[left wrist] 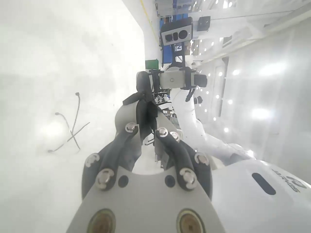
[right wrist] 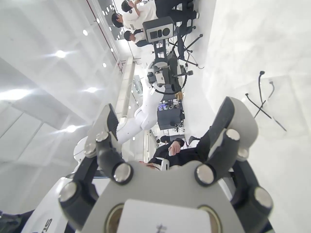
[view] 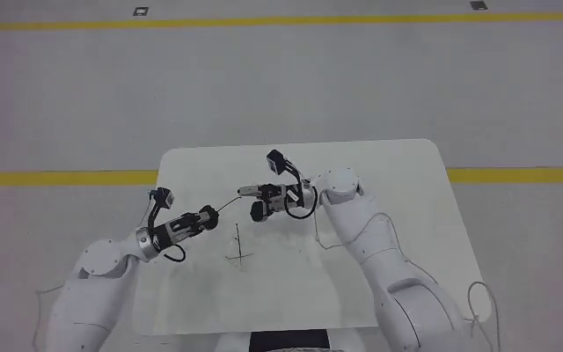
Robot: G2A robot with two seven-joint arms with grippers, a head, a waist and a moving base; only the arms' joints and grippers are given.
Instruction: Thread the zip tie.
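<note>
The zip tie (view: 227, 203) is thin, but its free end shows.

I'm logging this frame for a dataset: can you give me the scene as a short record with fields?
left gripper: shut on a zip tie, which sticks out toward the other arm
right gripper: open, nothing between its fingers, close to the tie's free end
loose zip ties: crossed heap on the table, near both grippers

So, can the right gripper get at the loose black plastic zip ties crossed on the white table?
Probably yes: the right gripper is open, and the black plastic zip ties lie uncovered on the white table.
</note>
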